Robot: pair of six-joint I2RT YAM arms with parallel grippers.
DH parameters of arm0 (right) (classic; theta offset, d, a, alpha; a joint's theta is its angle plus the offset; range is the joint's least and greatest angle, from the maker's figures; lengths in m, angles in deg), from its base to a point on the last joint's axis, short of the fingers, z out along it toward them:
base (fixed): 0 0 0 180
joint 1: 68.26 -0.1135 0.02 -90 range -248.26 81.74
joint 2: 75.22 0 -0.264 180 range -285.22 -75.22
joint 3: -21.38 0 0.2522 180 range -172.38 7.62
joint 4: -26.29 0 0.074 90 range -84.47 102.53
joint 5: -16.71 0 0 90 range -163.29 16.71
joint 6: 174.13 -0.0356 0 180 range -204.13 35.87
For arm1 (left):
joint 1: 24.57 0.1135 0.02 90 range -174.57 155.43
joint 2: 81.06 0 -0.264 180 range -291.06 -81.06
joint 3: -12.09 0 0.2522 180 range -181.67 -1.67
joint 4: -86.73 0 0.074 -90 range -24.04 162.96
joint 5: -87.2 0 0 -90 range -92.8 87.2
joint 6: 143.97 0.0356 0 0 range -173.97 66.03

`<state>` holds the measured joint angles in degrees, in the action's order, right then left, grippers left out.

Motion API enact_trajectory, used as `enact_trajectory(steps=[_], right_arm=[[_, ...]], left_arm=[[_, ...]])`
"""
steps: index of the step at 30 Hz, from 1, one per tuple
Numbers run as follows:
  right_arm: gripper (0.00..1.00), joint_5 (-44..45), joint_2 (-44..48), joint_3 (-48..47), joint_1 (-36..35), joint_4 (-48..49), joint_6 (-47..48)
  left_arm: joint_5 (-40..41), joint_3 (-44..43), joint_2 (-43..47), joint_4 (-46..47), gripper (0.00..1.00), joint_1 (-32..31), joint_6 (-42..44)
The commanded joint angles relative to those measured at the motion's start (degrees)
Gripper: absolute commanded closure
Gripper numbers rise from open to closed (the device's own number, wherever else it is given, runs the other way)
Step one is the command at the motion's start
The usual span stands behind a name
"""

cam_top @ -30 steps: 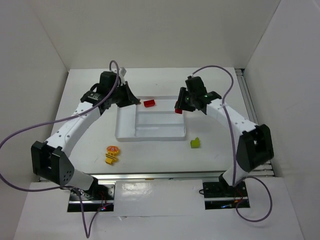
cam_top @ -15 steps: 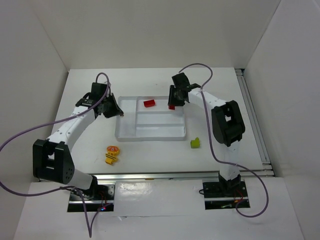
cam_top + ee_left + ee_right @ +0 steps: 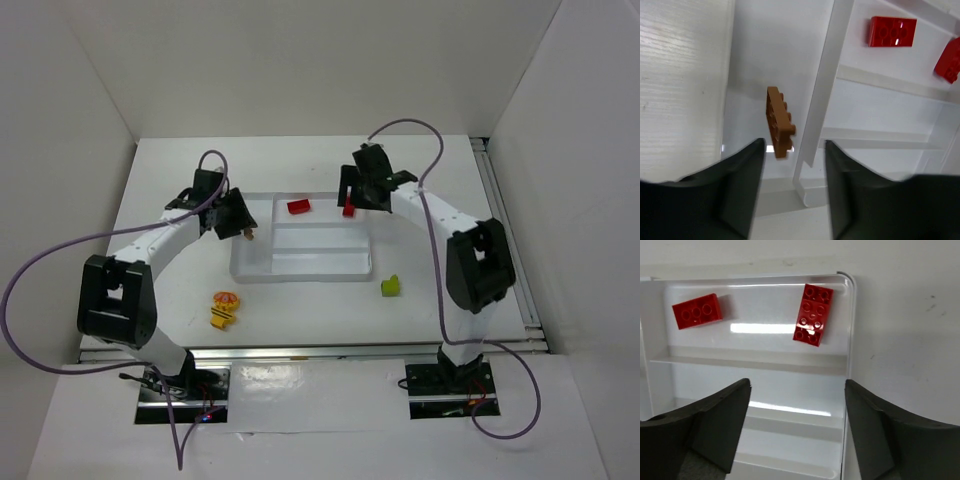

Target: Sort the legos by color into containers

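Both pincers are hanging released: left gripper [image 3: 794,145] over the brownish-orange flat plastic brick [image 3: 779,121] tipping on edge in the white plastic tray's tall section [image 3: 747,75], right gripper [image 3: 797,385] over 2 red plastic bricks [image 3: 813,314] sharing 1 narrow slot [image 3: 760,307], grouped by colour.

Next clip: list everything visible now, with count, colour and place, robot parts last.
tray: 1, white, middle of the table
red bricks: 2, red, both in the tray's far narrow compartment
brown brick: 1, brownish-orange, edge-on in the tall left compartment
green brick: 1, lime, on the table off the tray's near right corner
yellow-orange pieces: small cluster, count unclear, on the table near-left of the tray
left gripper: 1, black, open, above the brown brick
right gripper: 1, black, open, over the tray's far right corner
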<state>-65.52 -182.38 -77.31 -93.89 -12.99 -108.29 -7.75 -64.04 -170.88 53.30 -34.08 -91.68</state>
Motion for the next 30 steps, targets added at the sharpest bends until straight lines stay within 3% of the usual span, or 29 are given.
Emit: enact_trajectory(steps=[1, 6, 11, 17, 24, 26, 27, 28, 30], right_arm=[[0.12, 4.62, 13.87, 10.86, 0.13, 0.64, -2.11], [0.11, 4.62, 30.3, 27.07, 0.75, -4.61, -5.27], [0.06, 2.25, 38.06, 37.28, 0.75, -10.07, -9.49], [0.03, -0.39, 34.66, 41.59, 0.23, -8.85, -10.55], [0.03, -1.27, 27.88, 42.21, -0.3, -4.2, -7.57], [0.11, -0.74, 26.65, 42.21, -0.3, -2.96, -6.86], [0.24, -0.74, 25.86, 42.21, -0.3, -2.26, -6.86], [0.24, -0.74, 25.85, 42.21, -0.3, -2.26, -6.08], [0.48, -1.26, 25.33, 41.69, -0.3, -2.26, -5.55]], left_arm=[[1.69, -1.62, 1.83, 0.5, 0.27, -0.33, -1.31], [0.47, -1.17, 7.37, -0.02, 0.07, -1.64, -0.09], [0.47, -6.35, 10.54, -2.31, 0.05, -4.1, 2.2], [-1.72, -12.68, 11.25, -5.04, 0.05, -9.46, 4.75], [-5.41, -13.22, 8.0, -5.65, 0.07, -13.15, 5.63], [-5.42, -13.22, 7.39, -5.65, 0.07, -14.73, 6.16], [-4.55, -13.22, 7.38, -5.65, 0.09, -15.87, 6.16], [-3.5, -13.22, 7.38, -5.65, 0.09, -15.88, 6.16], [-0.17, -14.97, 6.6, -7.49, 0.09, -17.2, 7.56]])
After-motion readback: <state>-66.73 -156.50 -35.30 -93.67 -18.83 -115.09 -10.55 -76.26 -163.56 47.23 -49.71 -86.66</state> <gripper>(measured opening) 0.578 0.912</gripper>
